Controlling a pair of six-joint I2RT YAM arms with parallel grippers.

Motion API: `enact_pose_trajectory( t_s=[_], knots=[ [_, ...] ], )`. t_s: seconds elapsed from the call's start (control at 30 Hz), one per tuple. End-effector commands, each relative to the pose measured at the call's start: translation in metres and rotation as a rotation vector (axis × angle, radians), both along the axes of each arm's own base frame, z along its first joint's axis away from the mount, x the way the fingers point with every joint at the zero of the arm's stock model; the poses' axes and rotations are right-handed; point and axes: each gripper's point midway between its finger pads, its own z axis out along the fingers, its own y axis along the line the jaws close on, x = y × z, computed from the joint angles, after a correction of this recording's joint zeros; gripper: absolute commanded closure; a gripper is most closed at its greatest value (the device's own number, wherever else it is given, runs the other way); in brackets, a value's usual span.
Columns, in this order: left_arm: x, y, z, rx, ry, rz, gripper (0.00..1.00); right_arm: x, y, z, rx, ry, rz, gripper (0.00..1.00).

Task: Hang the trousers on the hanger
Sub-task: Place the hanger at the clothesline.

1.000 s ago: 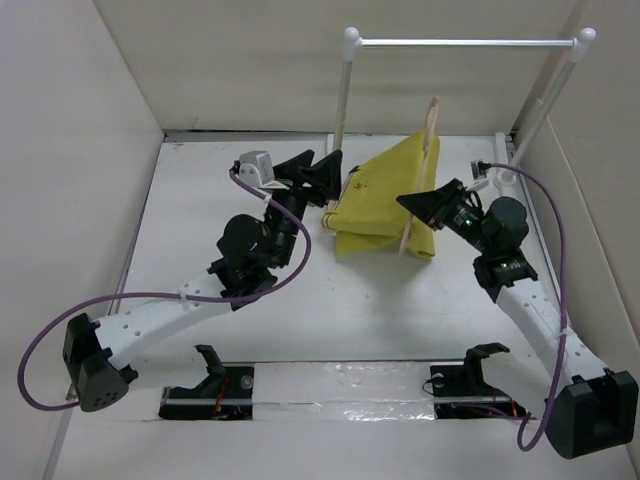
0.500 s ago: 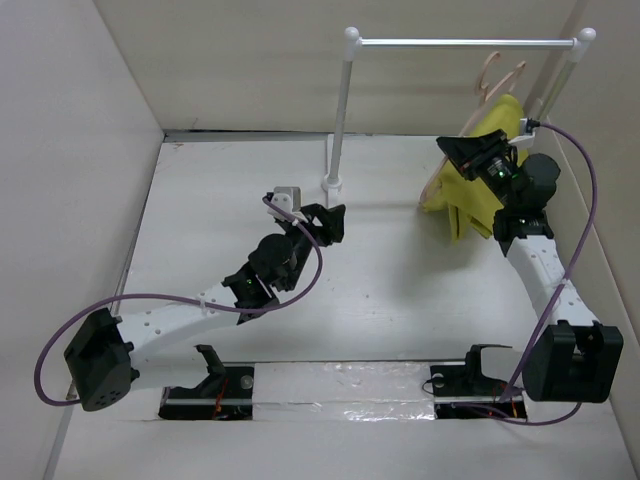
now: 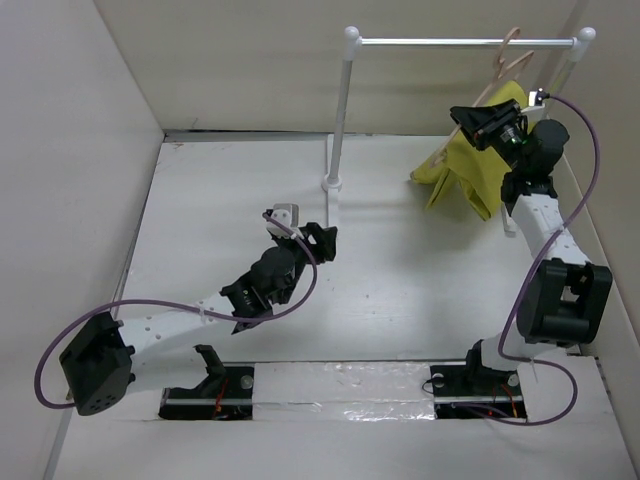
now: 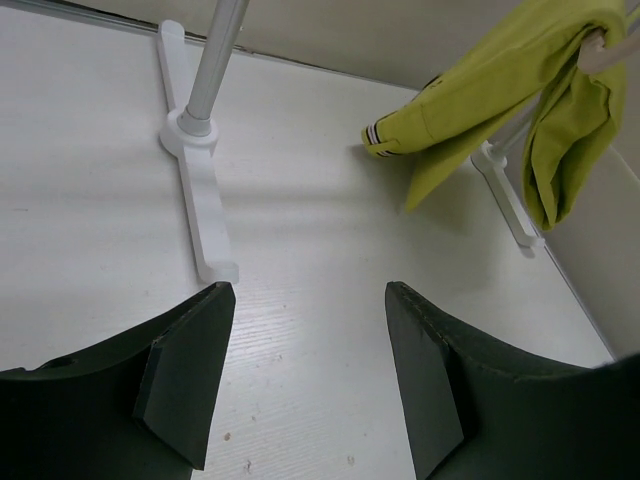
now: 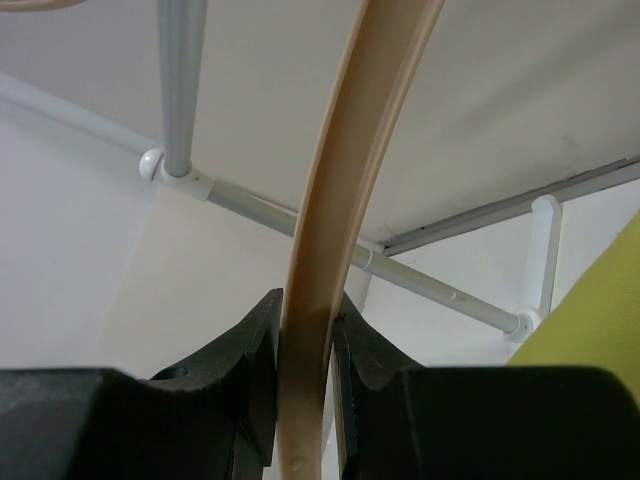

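Observation:
The yellow-green trousers [image 3: 470, 170] hang draped over the beige hanger [image 3: 508, 55] at the far right, lifted off the table. My right gripper [image 3: 482, 117] is shut on the hanger's arm [image 5: 320, 300], with the hook up by the white rail [image 3: 465, 42]. In the left wrist view the trousers [image 4: 500, 90] hang at the upper right, striped waistband showing. My left gripper [image 3: 322, 237] is open and empty, low over the table's middle, far from the trousers; its fingers [image 4: 190, 370] are wide apart.
The white rail stand has a left post [image 3: 340, 110] with a foot [image 4: 195, 180] on the table and a right post [image 3: 555, 85]. Beige walls close in on the left, back and right.
My right gripper has lifted the hanger with the trousers from the table's middle up and right to the rail. My left arm has come down over about the same spot.

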Motion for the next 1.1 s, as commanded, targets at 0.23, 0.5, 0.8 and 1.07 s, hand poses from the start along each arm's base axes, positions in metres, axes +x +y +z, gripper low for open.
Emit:
enact_pose_trajectory(
  t_s=[0.23,0.5,0.8,1.07],
  knots=[
    [-0.002,0.012,0.008,-0.054,-0.009,0.031,0.41,-0.009,-0.021,0.092,-0.088,-0.383,0.001,1.00],
    [-0.002,0.013,0.007,-0.049,-0.001,0.040,0.42,0.010,-0.051,0.063,-0.093,-0.324,-0.024,1.00],
    [-0.001,0.011,0.007,-0.050,0.004,0.041,0.42,0.030,-0.063,0.032,-0.083,-0.283,0.020,1.00],
    [-0.001,0.008,0.018,-0.073,-0.009,0.030,0.42,0.031,-0.073,0.058,-0.113,-0.314,-0.006,1.00]
  ],
)
